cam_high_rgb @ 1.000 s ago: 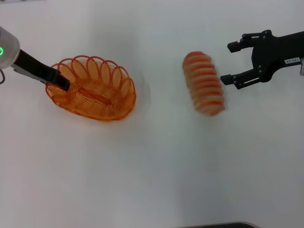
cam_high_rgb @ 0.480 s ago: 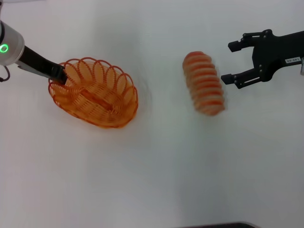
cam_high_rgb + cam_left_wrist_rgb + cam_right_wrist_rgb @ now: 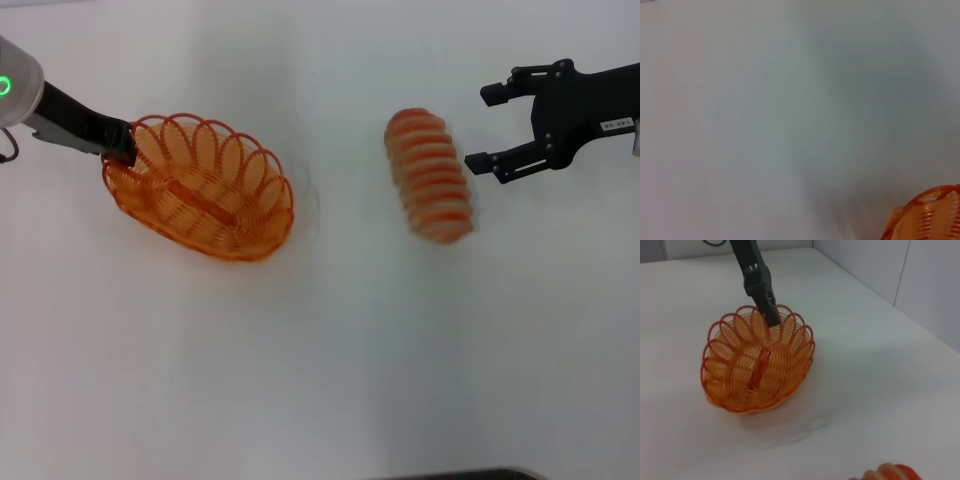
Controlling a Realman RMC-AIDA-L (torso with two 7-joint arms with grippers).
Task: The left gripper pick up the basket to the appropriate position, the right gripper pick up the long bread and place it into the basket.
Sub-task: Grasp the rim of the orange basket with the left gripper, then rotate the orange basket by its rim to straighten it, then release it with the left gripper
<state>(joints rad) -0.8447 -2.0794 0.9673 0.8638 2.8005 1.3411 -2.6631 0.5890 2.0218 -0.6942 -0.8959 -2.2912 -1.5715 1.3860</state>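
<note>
Basket [image 3: 205, 190] long axis diagonal, left tool [image 3: 122, 150] on rim.

White worktop [image 3: 320, 380], orange wire basket [image 3: 205, 195] lying at its left, long ridged bread [image 3: 430, 176] lying right of centre, well apart from the basket

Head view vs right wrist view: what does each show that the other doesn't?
Only the head view shows the right gripper, fingers open, hovering beside the long bread, and it shows that loaf whole, lying on the table apart from the basket. Only the right wrist view shows the grey wall panels behind the table; of the bread it catches just one end. Both show the basket, empty, with the left gripper shut on its rim at one end.
</note>
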